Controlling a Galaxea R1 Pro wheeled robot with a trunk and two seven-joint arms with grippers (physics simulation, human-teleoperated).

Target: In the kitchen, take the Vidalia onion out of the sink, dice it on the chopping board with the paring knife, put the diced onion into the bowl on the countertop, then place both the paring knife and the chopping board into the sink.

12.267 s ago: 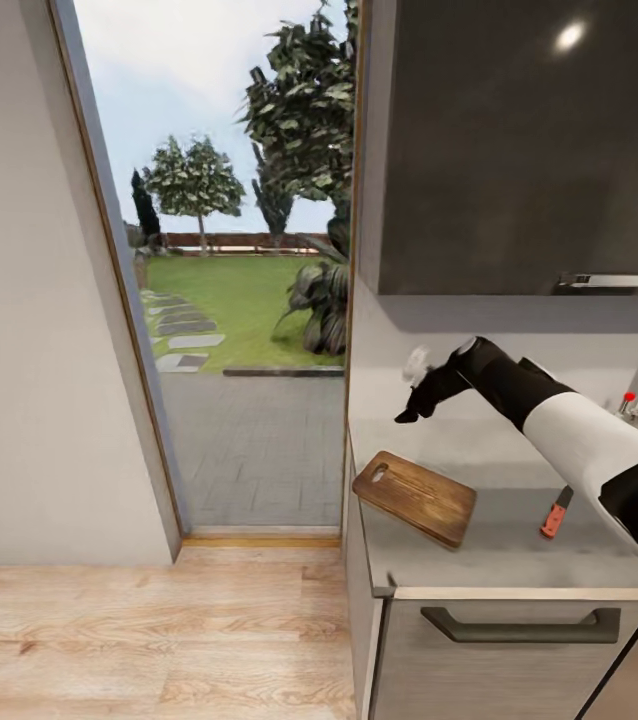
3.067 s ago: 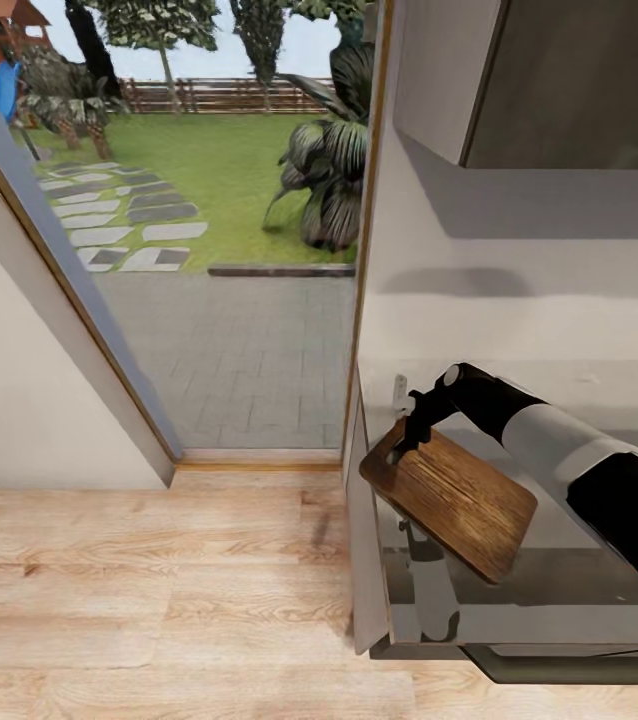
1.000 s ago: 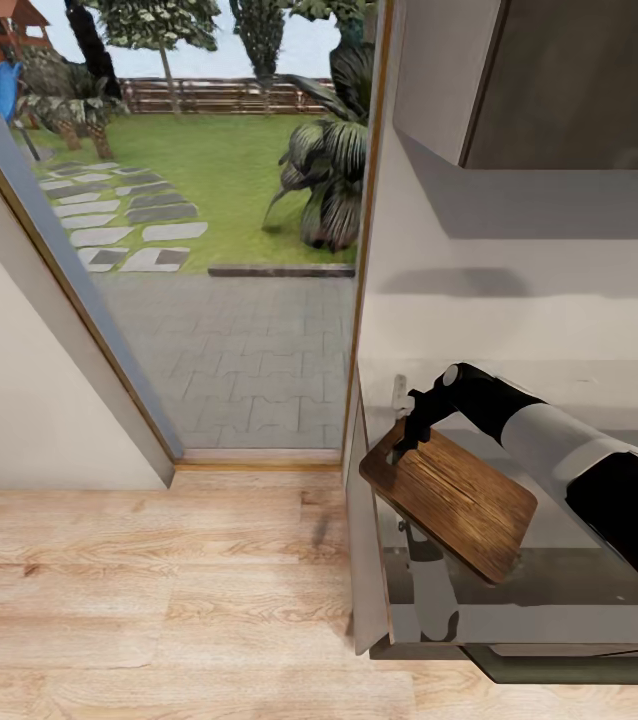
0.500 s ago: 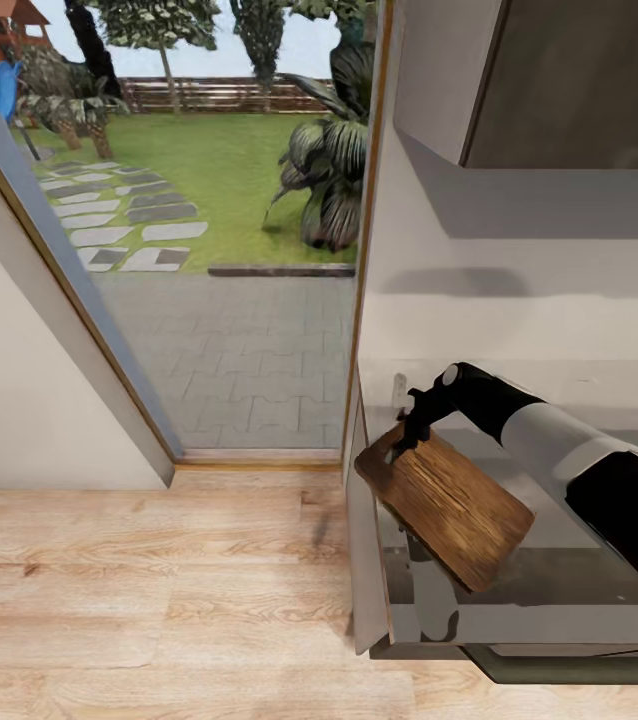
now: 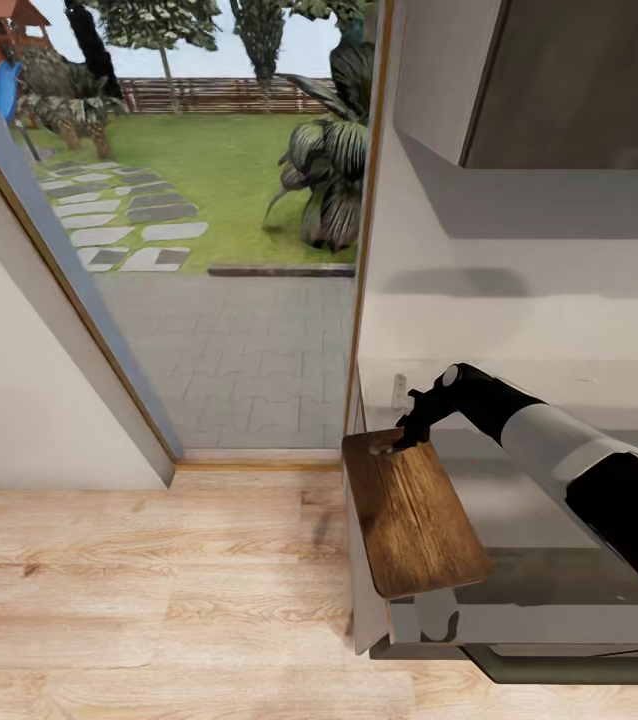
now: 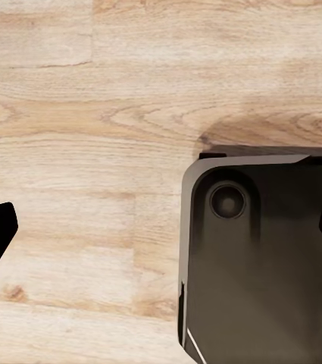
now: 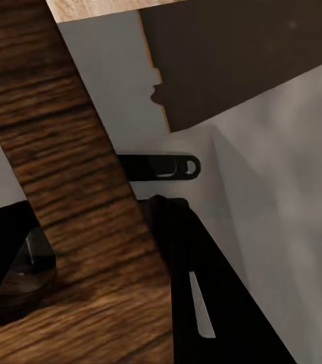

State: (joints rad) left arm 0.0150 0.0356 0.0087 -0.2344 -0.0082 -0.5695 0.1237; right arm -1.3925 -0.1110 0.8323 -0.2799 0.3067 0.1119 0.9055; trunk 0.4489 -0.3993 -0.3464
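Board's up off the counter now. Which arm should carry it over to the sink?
Right. The right gripper is clamped on the chopping board at its hole end, holding it above the countertop. The left wrist camera faces the wooden floor, away from the counter.

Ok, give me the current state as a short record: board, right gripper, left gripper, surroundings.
board: chopping board held at its far end, lifted, overhanging the countertop edge near the doorway
right gripper: right gripper shut on the board's handle-hole end
left gripper: left gripper hangs open above the wooden floor
surroundings: garden beyond the open doorway
onion, knife, bowl: cannot tell
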